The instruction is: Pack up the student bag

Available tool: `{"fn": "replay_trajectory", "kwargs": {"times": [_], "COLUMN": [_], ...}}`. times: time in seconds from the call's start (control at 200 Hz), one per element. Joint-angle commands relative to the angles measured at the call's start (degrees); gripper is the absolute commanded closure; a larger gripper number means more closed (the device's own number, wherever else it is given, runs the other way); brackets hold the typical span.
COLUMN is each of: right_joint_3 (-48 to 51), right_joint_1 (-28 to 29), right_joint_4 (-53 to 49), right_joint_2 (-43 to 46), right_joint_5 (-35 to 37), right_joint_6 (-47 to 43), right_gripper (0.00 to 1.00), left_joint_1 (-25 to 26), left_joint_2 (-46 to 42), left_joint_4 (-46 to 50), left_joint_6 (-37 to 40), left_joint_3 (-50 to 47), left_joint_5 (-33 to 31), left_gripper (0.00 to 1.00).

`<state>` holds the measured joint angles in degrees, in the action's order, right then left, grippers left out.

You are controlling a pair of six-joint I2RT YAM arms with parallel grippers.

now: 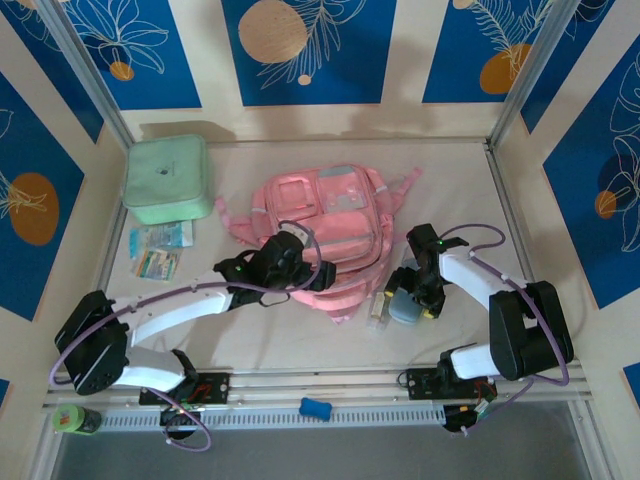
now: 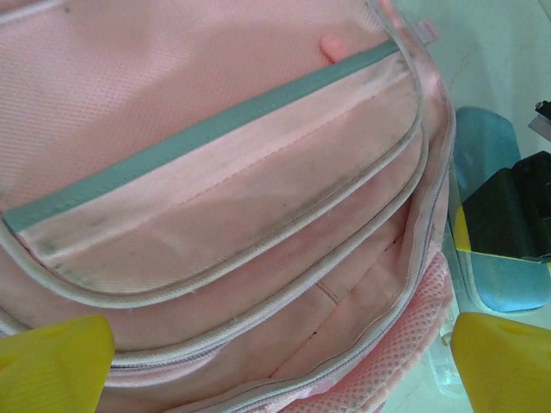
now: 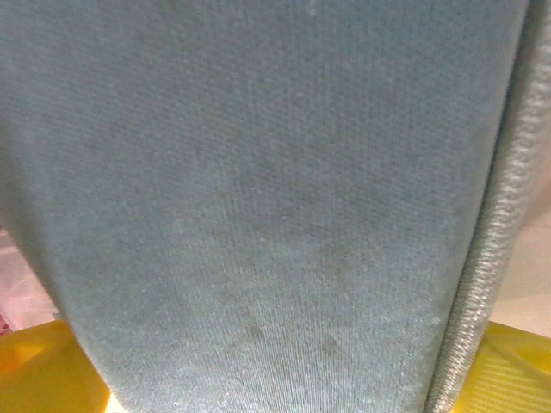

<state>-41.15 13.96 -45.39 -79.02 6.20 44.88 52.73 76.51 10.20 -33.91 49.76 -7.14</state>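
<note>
Holding the left gripper (image 2: 275, 370) released, jaws spread wide and grasping nothing, with yellow fingertips (image 2: 52, 366) sitting at both lower corners of the left wrist view. Hovering it close above the bag (image 1: 320, 210), over the near part of its front, and looking down on a pocket (image 2: 215, 232) edged in pale piping and crossed by a grey-green band (image 2: 198, 138). Coming in from the left, so placing the bag under and just beyond those fingertips. Setting the right gripper (image 3: 274, 374) astride a grey-blue pouch (image 3: 258, 172), with fabric filling the whole gap between its yellow fingers; not showing whether pressing on the pouch or merely flanking it, so unable to tell clenched from loose. Finding that pouch just beside the bag's near right corner, which puts the bag immediately left of the right gripper. Seeing the bag lying flat mid-table (image 1: 450, 190), front up, pink straps spilling out at its left and right sides. Further out, spotting a mint case (image 1: 167, 180) near the bag's far left side, some packets (image 1: 160, 250) in front of the case, and a small blue thing (image 1: 315, 408) on the rail between the arm bases.
</note>
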Motion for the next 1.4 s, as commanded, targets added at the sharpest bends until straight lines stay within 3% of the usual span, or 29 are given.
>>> {"fn": "replay_trajectory", "kwargs": {"times": [0.0, 0.26, 0.51, 0.855, 1.121, 1.186, 1.396], "right_joint_3": [-0.2, -0.3, -1.9, -6.0, -6.0, -6.0, -6.3], "right_joint_1": [-0.9, -1.9, -2.5, -1.8, -1.5, -1.4, -2.0], "right_joint_4": [0.5, -0.4, -2.8, -5.2, -3.9, -3.8, -3.3], "right_joint_2": [0.3, 3.8, 9.0, 12.8, 12.0, 12.0, 11.5], "right_joint_5": [-0.8, -0.2, -2.1, -6.4, -7.1, -7.0, -7.1], "right_joint_6": [-1.6, -4.7, -6.9, -7.4, -7.0, -6.9, -7.5], "right_gripper": [0.15, 0.23, 0.27, 0.27, 0.27, 0.27, 0.27], "left_joint_1": [-0.4, -0.8, -1.7, -2.1, -2.0, -1.9, 0.5], "left_joint_2": [-2.0, -3.3, 1.0, 17.6, 24.1, 25.5, 23.9], "left_joint_4": [4.2, 6.5, 10.9, 11.2, 10.7, 13.1, 12.5], "left_joint_6": [3.3, 14.9, 26.0, 43.4, 48.9, 49.3, 50.0], "left_joint_3": [2.3, 3.9, 9.1, 19.8, 24.6, 26.5, 24.3], "left_joint_5": [-3.1, -7.0, -8.8, -5.0, -3.4, -0.3, 3.3], "left_gripper": [0.01, 0.01, 0.01, 0.15, 0.19, 0.20, 0.19]}}
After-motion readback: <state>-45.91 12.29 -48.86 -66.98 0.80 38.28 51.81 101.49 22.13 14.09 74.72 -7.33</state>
